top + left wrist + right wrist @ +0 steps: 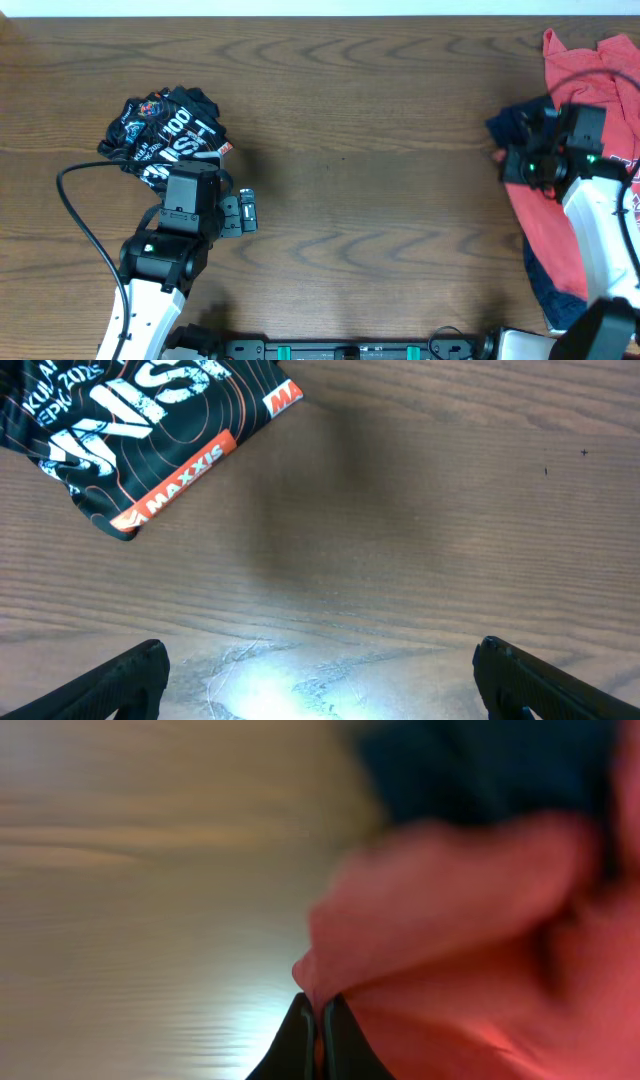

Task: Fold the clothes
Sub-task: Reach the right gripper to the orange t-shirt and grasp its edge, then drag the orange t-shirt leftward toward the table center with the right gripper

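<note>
The black shirt (160,130) is lying crumpled at the desk's (380,150) far left, with the left pincer (320,650) hovering just beside its near corner, fingers spread wide and gripping nothing. On the far right, a red shirt (585,70) is sprawling over a navy garment (508,122) in a loose heap. The right pincer (320,1020) is sitting at the heap's left edge, its fingers pressed together and apparently pinching a fold of the red shirt. The wrist view is blurred, so the bite is hard to confirm.

Both shirts are looking light, limp and floppy. They are likely to sag and bunch when lifted and slide easily over the wood. The red one is probably best taken at a hem corner or shoulder seam and dragged clear of the navy cloth. The black one wants a grip on its printed hem edge.
</note>
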You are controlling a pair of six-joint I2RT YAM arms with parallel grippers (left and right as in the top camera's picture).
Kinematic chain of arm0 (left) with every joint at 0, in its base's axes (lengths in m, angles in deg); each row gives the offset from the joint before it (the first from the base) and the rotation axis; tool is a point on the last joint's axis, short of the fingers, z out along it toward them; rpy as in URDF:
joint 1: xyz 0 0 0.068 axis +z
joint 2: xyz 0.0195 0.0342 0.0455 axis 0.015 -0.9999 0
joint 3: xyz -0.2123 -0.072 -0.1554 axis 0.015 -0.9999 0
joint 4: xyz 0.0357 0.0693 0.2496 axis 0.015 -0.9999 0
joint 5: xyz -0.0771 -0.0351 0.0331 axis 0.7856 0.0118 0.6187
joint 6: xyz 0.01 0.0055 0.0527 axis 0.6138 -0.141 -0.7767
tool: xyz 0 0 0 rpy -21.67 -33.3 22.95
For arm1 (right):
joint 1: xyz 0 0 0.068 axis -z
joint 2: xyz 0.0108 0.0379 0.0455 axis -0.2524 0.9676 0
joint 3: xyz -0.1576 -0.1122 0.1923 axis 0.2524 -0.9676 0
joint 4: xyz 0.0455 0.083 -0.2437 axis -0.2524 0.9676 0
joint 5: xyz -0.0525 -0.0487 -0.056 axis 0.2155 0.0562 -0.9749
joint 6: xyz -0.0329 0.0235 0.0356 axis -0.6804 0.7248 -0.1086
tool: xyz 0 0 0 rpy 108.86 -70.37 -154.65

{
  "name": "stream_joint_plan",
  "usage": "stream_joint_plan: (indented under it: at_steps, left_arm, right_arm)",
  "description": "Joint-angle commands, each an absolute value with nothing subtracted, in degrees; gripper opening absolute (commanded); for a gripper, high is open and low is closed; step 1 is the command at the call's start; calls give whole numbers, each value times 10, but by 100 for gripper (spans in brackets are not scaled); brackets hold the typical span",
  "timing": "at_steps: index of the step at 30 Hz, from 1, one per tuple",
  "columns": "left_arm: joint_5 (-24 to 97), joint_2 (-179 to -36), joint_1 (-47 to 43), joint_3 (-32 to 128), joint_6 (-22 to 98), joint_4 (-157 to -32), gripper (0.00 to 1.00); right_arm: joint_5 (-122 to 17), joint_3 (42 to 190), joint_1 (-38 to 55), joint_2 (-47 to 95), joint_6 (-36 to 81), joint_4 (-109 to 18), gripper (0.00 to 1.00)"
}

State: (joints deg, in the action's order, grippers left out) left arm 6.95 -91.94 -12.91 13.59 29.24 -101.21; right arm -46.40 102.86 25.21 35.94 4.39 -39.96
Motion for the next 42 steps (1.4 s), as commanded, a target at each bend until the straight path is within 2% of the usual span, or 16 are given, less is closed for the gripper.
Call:
stream_joint_plan:
  at_steps: [1, 6, 11, 20, 22, 23, 24, 26, 27, 31, 34, 42]
  left_arm:
    - [69, -921, -128, 146, 298, -1012, 98]
    - [69, -921, -128, 146, 298, -1012, 98]
    - [69, -921, -128, 146, 298, -1012, 98]
    - [69, -921, -128, 146, 298, -1012, 98]
    - [69, -921, -128, 146, 298, -1012, 98]
    - [69, -921, -128, 146, 298, -1012, 98]
    - [69, -921, -128, 146, 298, -1011, 98]
    - [69, -921, -128, 146, 298, -1010, 98]
    - [69, -921, -128, 146, 298, -1010, 98]
    - [80, -921, -128, 146, 314, -1006, 98]
    - [149, -922, -128, 146, 331, -980, 98]
    - [286, -999, -133, 144, 444, -897, 98]
  right_arm:
    - [-283, 1097, 190, 306, -6, -395, 1]
    - [-357, 1098, 67, 292, -3, -371, 1]
    - [-365, 1078, -48, 318, 23, -374, 1]
    - [-373, 1077, -196, 374, 95, -645, 2]
    - [-418, 1077, -216, 387, 95, -677, 12]
    - [-453, 1077, -222, 393, 97, -683, 19]
    - [-480, 1077, -224, 398, 103, -682, 31]
    - [-532, 1077, -222, 402, 112, -668, 73]
    - [-557, 1077, -218, 401, 113, -656, 99]
    - [-671, 1077, -187, 386, 159, -593, 99]
    - [-728, 1077, -145, 363, 194, -520, 99]
    - [-720, 1077, -8, 328, 195, -364, 99]
